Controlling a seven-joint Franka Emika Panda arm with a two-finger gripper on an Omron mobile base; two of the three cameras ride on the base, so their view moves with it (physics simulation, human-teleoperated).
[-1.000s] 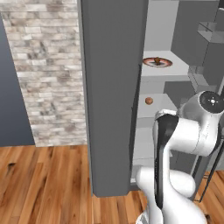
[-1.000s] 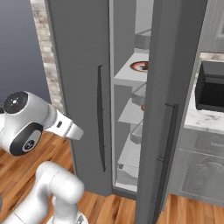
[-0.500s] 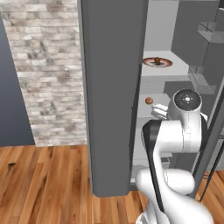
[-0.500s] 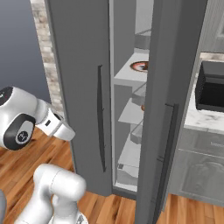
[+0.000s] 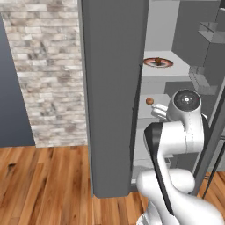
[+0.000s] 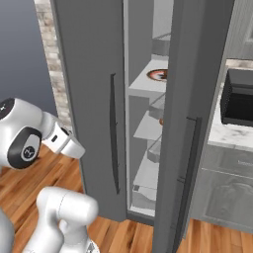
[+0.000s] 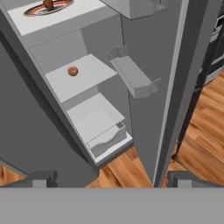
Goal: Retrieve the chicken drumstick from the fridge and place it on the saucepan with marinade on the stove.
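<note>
The gripper (image 7: 107, 179) stands released, its two dark fingertips (image 7: 39, 178) set wide apart at the bottom of the hand view with nothing between them, held out in front of the fridge (image 5: 114, 96), whose right-hand door stands open. Nearest to it, at the bottom of the fridge interior, sits a pale drawer (image 7: 105, 133), pulled out a little, and nothing can be seen inside it. Above the drawer comes a white middle shelf (image 7: 81, 78) carrying a single small round brown item (image 7: 72, 71) near its left side; it stands alone, apart from the shelf edges, and is too small to identify. On the inner face of the right-hand door a grey door bin (image 7: 133, 76) juts out at about the same height, and its contents cannot be made out. Farther up and deeper in, the upper shelf (image 7: 57, 15) bears a round plate (image 7: 48, 7) with a reddish rim. The chicken drumstick (image 7: 48, 4) rests on the middle of that plate as a small reddish-brown lump, rounded and darker than the plate around it, and its thicker end cannot be told at this size. In the left base view the same plate shows as a flat oval with the brown lump at its centre, above and beyond the arm's white elbow.
</note>
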